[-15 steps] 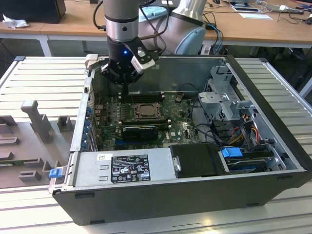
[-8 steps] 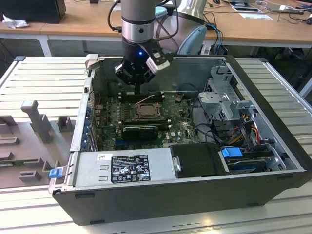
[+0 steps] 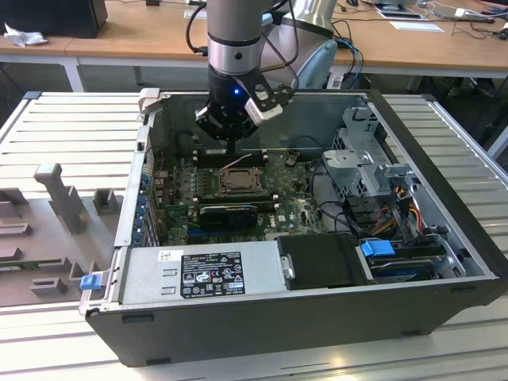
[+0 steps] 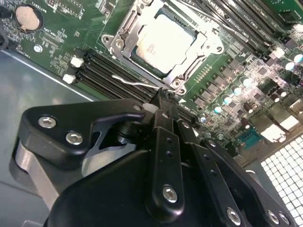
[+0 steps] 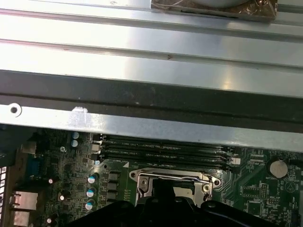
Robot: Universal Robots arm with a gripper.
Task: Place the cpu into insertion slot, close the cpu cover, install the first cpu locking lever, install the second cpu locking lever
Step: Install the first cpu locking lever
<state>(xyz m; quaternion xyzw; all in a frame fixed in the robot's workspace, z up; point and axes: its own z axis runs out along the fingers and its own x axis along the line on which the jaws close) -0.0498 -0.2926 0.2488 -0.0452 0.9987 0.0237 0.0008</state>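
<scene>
Closed with nothing held, my gripper (image 4: 163, 97) hovers at the socket's edge near a thin wire lever (image 4: 135, 81). Inside the insertion slot (image 4: 124, 34) lies the cpu (image 4: 163, 41) (cpu cover (image 4: 196, 49) framing it).

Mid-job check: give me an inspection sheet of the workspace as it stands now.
Surface: open computer case lying on a ribbed metal table.
Job's things: cpu sits in the insertion slot; cpu cover lies down around it; a thin lever stands beside the slot.
Clutter: grey fixture blocks on the table.
Gripper: gripper at the slot's edge, fingers together, holding nothing.
Cables: bundle inside the case.
Surroundings: wooden desks behind.
</scene>
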